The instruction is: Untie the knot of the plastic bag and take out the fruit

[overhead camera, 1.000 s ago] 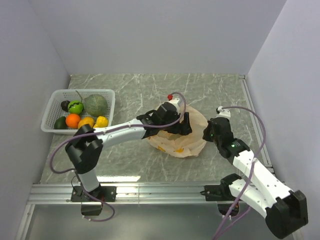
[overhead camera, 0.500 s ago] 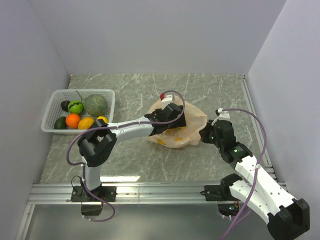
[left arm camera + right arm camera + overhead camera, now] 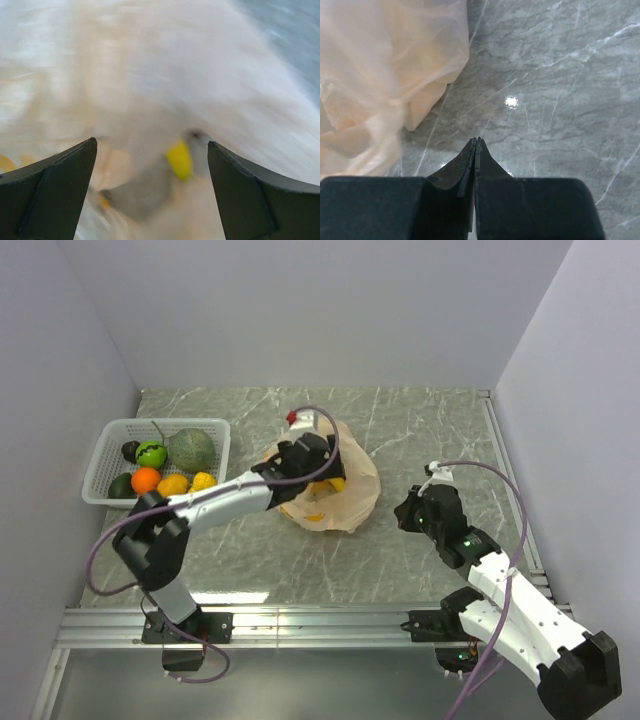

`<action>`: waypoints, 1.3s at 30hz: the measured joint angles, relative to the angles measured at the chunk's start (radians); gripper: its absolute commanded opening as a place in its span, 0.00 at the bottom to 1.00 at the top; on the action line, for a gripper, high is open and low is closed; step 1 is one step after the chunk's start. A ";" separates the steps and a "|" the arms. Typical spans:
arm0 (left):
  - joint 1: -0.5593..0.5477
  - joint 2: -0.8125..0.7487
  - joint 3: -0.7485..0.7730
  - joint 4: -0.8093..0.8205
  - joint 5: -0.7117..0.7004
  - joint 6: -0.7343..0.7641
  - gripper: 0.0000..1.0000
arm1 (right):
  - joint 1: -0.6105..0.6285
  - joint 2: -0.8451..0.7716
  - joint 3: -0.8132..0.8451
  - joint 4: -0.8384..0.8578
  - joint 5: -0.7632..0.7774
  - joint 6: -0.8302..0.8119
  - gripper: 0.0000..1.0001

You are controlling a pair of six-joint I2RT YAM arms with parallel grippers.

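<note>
The pale-orange plastic bag [image 3: 345, 495] lies crumpled on the marble table's middle, with yellow fruit [image 3: 337, 483] showing through its film. My left gripper [image 3: 312, 462] is open and sweeps left and back at the bag's left top. In the left wrist view [image 3: 151, 142] blurred film fills the space between its fingers, with a yellow piece [image 3: 180, 160] behind it. My right gripper [image 3: 408, 510] is shut and empty, right of the bag and apart from it. In the right wrist view [image 3: 476, 139] the bag's edge [image 3: 395, 85] lies to its left. I cannot make out the knot.
A white basket [image 3: 108, 440] at the left holds a grey-green melon [image 3: 191, 449], a bright green fruit [image 3: 151, 454], an orange [image 3: 146, 480], yellow pieces [image 3: 203, 481] and dark ones. Walls close in the table at the left, back and right.
My left gripper has moved left and back, and the bag has shifted left with it. My right gripper, earlier at the bag's right edge, now stands apart from it.
</note>
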 measured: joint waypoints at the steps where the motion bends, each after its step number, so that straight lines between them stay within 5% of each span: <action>1: -0.036 -0.035 -0.016 0.009 0.004 0.016 0.98 | 0.004 0.000 0.000 0.000 0.000 0.000 0.04; 4: -0.125 -0.135 -0.084 0.026 0.031 0.028 0.98 | 0.019 0.000 0.000 0.002 0.000 0.007 0.27; 5: -0.148 -0.165 -0.109 0.028 0.041 0.028 0.98 | 0.024 0.000 0.000 0.003 -0.003 0.008 0.45; 7: -0.178 -0.209 -0.150 0.029 0.055 0.028 0.98 | 0.037 -0.002 0.000 0.007 -0.008 0.019 0.63; 8: -0.186 -0.221 -0.164 0.029 0.058 0.028 0.98 | 0.044 -0.005 0.002 0.010 -0.011 0.023 0.67; 13: -0.224 -0.217 -0.240 0.037 0.103 0.029 0.98 | 0.063 -0.020 0.016 0.053 -0.017 0.039 0.80; 23: -0.292 -0.111 -0.272 0.048 0.224 0.071 0.97 | 0.065 0.187 0.052 0.246 -0.024 0.097 0.81; 27: -0.315 -0.116 -0.278 0.068 0.248 0.086 0.97 | 0.070 0.311 0.062 0.312 -0.063 0.115 0.71; 30: -0.321 -0.132 -0.299 0.093 0.273 0.100 0.97 | 0.076 0.356 0.060 0.339 -0.080 0.123 0.37; 31: -0.322 -0.138 -0.305 0.099 0.279 0.103 0.97 | 0.076 0.360 0.056 0.346 -0.079 0.125 0.13; 32: -0.322 -0.147 -0.310 0.102 0.281 0.104 0.97 | 0.076 0.359 0.050 0.352 -0.077 0.120 0.04; 39: -0.310 -0.261 -0.320 0.091 0.204 0.079 0.98 | 0.076 0.246 -0.026 0.303 0.012 0.106 0.00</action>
